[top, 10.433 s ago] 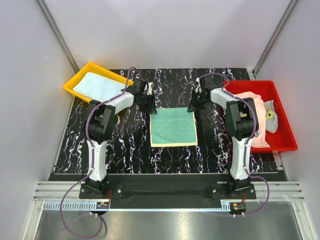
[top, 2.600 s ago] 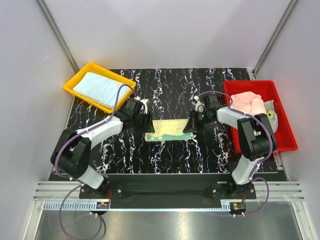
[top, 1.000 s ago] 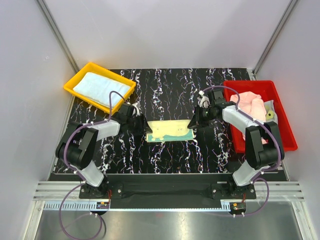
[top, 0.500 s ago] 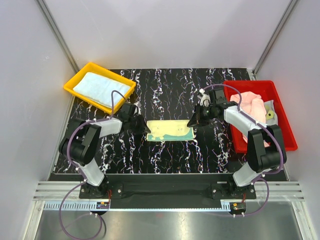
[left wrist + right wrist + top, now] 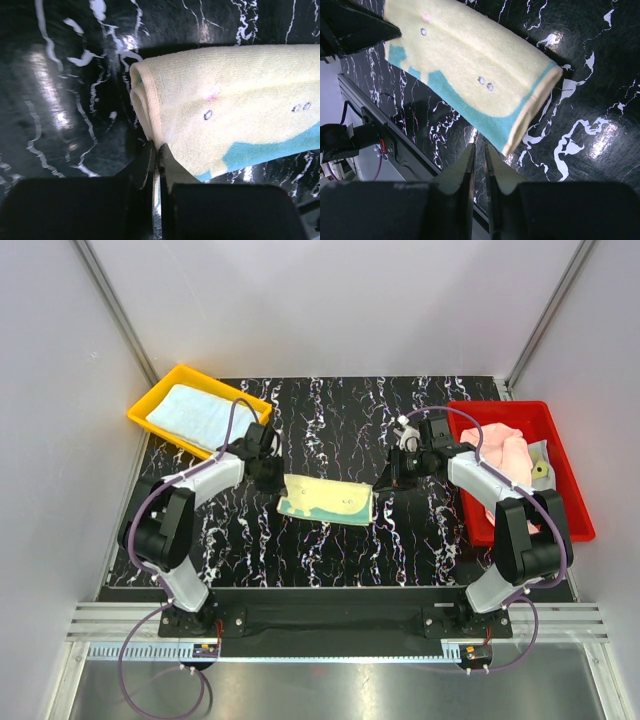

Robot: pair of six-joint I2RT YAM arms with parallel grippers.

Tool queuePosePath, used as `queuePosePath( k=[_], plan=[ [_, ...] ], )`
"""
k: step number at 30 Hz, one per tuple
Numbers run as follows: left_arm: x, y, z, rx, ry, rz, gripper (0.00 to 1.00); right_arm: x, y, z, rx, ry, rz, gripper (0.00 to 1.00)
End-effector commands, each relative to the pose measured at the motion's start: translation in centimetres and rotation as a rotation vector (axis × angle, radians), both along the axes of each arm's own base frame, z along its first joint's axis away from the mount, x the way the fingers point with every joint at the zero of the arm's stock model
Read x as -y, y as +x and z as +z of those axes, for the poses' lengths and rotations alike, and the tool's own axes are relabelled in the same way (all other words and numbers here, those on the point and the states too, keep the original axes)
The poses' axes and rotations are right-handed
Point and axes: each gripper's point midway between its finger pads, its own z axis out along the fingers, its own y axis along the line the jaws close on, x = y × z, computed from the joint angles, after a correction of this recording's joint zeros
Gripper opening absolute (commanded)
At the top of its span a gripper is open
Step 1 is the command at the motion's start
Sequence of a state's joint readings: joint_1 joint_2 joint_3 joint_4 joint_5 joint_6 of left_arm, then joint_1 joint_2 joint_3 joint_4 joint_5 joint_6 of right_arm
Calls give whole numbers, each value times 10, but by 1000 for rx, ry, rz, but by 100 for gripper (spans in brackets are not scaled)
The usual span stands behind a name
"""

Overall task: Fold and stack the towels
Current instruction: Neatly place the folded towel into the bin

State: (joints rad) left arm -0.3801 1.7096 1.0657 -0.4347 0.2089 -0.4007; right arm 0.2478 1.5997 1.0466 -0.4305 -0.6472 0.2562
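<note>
One towel [image 5: 240, 100], left hand [image 5: 157, 147] pinched shut on its folded end; right hand [image 5: 479, 147] nearly closed, hold unclear. Black marbled worktop [image 5: 340, 420], grey walls [image 5: 330, 300].

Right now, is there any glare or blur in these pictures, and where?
Left wrist: soft glare on the glossy table at the left, the towel sharp, the left gripper a dark, out-of-focus mass at the bottom. Right wrist: bright glare spots on the table at lower right, the right gripper likewise out of focus. Top view: soft even light, everything sharp.
</note>
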Motion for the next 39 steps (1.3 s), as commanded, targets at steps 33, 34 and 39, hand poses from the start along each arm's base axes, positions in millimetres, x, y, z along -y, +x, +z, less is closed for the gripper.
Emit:
queuePosePath(
  k=[33, 34, 39],
  plan=[
    [-106, 66, 101, 314, 554, -4, 0, -2, 27, 38, 142, 23, 9, 21],
    [-109, 74, 109, 337, 558, -2, 0, -2, 28, 40, 145, 25, 10, 20],
    [-135, 104, 118, 357, 566, 41, 0, -4, 34, 48, 171, 29, 20, 21]
  ],
)
